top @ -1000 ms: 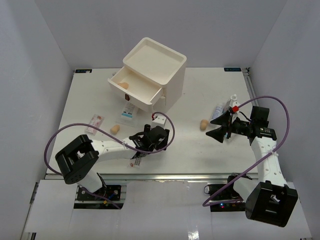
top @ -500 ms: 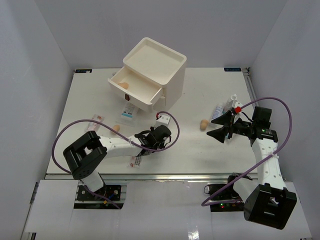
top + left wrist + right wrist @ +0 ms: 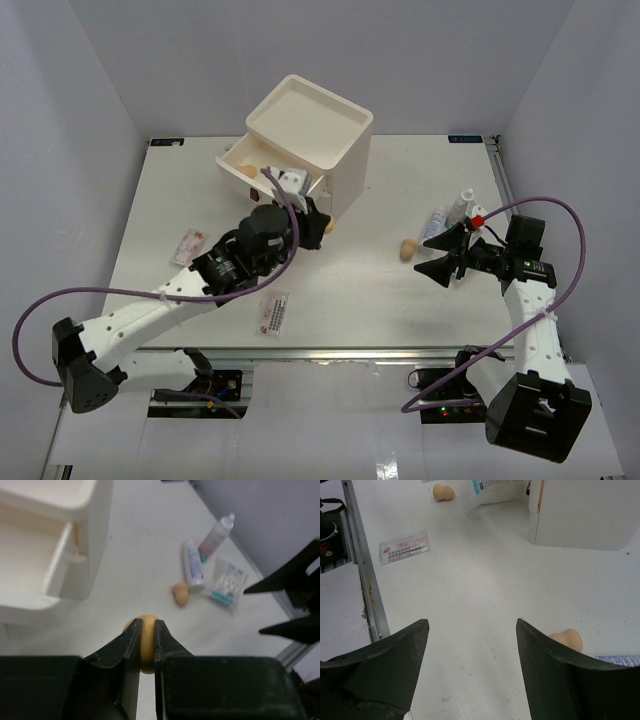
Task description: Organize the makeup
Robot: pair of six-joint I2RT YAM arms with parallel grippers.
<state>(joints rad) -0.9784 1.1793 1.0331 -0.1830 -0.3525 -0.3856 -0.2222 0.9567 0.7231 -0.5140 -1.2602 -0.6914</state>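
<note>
Just above centre in the top view, the left gripper sat by the lower right corner of the cream box. Its wrist view showed the jaws drawn narrow and pinching a tan sponge between the fingertips, with the box at the upper left of that frame.

The box's top drawer stood pulled out toward the left, and a second sponge lay inside it. A third sponge rested on the table right of centre, near the white-blue tube and the white bottle. A blue-print sachet lay just beside the tube in the left wrist view. A red-print sachet lay at lower centre and another sachet at the left.

At the right of the frame, the right gripper had its jaws spread wide with nothing between them, and the third sponge sat near its upper finger.
</note>
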